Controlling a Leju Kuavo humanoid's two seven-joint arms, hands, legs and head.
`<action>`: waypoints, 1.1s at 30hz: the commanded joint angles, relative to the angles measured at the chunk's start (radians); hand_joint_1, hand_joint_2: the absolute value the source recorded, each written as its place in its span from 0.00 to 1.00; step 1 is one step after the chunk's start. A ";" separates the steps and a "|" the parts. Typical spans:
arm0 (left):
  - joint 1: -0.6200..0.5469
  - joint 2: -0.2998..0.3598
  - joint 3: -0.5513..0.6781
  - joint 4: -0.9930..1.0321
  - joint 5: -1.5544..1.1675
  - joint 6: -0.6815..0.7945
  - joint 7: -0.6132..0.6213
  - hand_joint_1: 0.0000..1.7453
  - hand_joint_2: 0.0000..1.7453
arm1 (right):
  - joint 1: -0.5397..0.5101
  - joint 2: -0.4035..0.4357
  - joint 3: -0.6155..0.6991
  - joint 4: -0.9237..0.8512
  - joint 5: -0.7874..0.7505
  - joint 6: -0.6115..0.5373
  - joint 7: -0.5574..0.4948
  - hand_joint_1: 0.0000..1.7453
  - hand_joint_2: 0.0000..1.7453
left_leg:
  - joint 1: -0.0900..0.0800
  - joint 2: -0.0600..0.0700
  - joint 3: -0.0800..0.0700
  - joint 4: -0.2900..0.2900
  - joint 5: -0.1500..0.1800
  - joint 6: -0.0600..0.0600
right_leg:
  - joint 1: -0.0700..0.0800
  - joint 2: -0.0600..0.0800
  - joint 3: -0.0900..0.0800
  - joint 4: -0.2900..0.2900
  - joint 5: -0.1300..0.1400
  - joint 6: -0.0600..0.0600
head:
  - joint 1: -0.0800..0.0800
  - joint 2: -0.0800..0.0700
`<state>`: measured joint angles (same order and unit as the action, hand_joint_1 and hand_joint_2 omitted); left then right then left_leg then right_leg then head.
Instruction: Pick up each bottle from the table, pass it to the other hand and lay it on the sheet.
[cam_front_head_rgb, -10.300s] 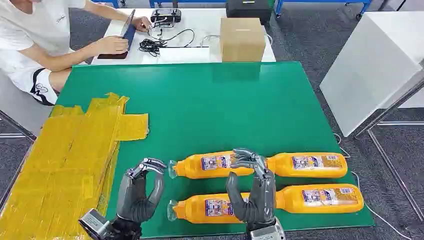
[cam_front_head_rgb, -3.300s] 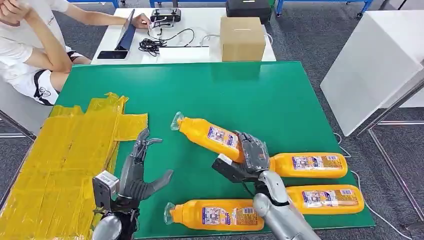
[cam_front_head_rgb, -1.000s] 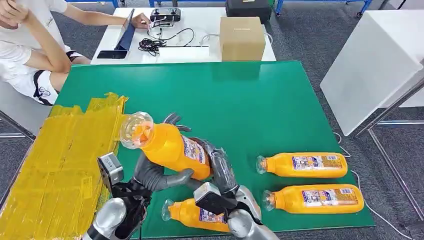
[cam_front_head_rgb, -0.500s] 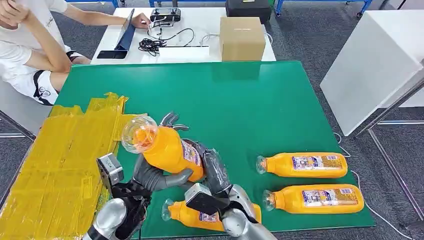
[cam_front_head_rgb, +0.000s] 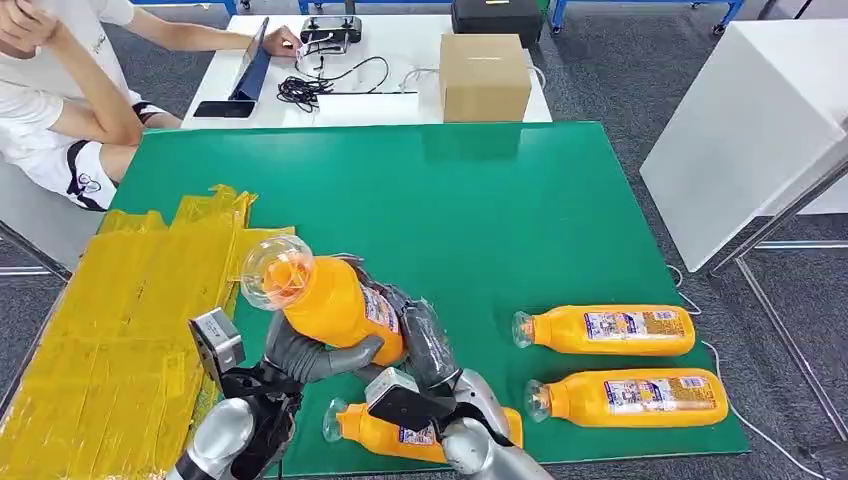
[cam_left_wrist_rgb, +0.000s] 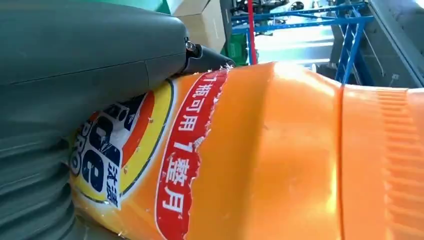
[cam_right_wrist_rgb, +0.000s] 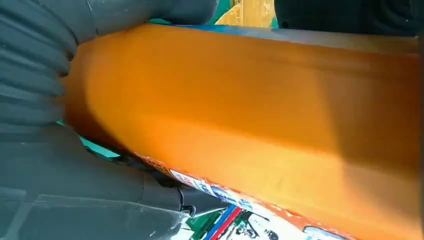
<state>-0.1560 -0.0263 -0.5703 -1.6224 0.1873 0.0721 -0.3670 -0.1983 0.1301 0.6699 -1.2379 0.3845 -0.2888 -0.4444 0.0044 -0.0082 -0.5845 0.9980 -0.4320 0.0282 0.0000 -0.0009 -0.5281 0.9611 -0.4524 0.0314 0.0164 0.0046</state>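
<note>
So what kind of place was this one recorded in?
Probably a robotics lab or test area: a green mat serves as the work surface, a person sits nearby at a white table with cables, and blue shelving frames stand behind.

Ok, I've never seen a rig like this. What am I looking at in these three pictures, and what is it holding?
It is a humanoid robot with two silver arms. The wide picture comes from its head, looking down on a green table. Both hands grip one orange bottle held above the table, mid-handover: the left hand from below, the right hand at its base. The two close-ups come from cameras at each wrist, showing grey fingers against the same bottle. Three more orange bottles lie on the table. The yellow sheet is at the left. A person sits behind.
</note>
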 joint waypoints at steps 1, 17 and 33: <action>-0.042 0.001 -0.005 0.029 -0.010 0.035 -0.013 1.00 1.00 | 0.018 -0.041 0.025 -0.019 0.004 -0.030 -0.018 0.48 1.00 | 0.000 -0.002 0.004 -0.001 -0.001 -0.001 | 0.000 -0.002 0.005 -0.002 -0.001 0.000 | 0.000 0.000; -0.170 0.080 0.205 0.039 -0.356 0.329 -0.032 1.00 1.00 | 0.117 -0.126 -0.084 -0.401 0.003 -0.093 -0.039 0.00 1.00 | 0.000 -0.002 0.001 0.002 -0.001 -0.001 | 0.000 -0.002 0.002 0.002 -0.002 0.000 | 0.000 0.000; -0.379 0.174 0.270 0.260 -1.317 0.429 0.321 1.00 1.00 | 0.130 -0.136 -0.143 -0.528 0.039 -0.106 -0.041 0.00 1.00 | 0.001 -0.002 0.001 0.002 0.000 -0.002 | 0.001 -0.003 0.002 0.002 -0.001 0.000 | 0.000 0.000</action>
<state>-0.3332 0.0554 -0.3334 -1.6021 -0.6155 0.5528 -0.2718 -0.0627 0.0210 0.5821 -1.6762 0.4097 -0.4028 -0.4963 0.0044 -0.0085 -0.5850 0.9982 -0.4318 0.0281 -0.0001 -0.0010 -0.5285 0.9612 -0.4524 0.0314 0.0168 0.0046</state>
